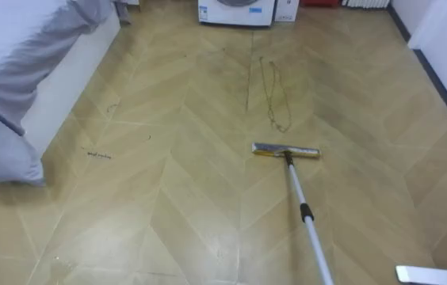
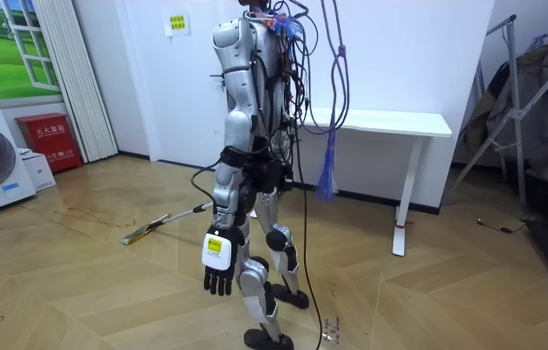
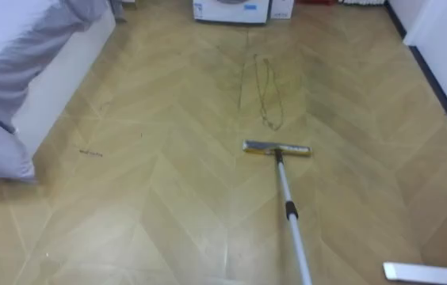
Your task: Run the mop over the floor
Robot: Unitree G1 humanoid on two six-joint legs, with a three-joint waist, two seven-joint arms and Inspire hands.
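The light wooden floor (image 1: 184, 206), laid in a chevron pattern, carries a long-handled mop (image 1: 303, 207). Its flat grey and yellow mop head (image 1: 286, 151) lies crosswise on the boards near the middle, and the pale handle slants up toward the lower right. Just beyond the head, a thin looped cord (image 1: 273, 91) lies stretched away along the boards. A small dark scuff (image 1: 99, 155) marks the floor near the white bed base (image 1: 65, 79) on the left, whose grey sheet (image 1: 1, 150) hangs down to the floor. At the far end stands a white washing machine (image 1: 235, 11). A white table (image 2: 381, 123) stands by the wall.
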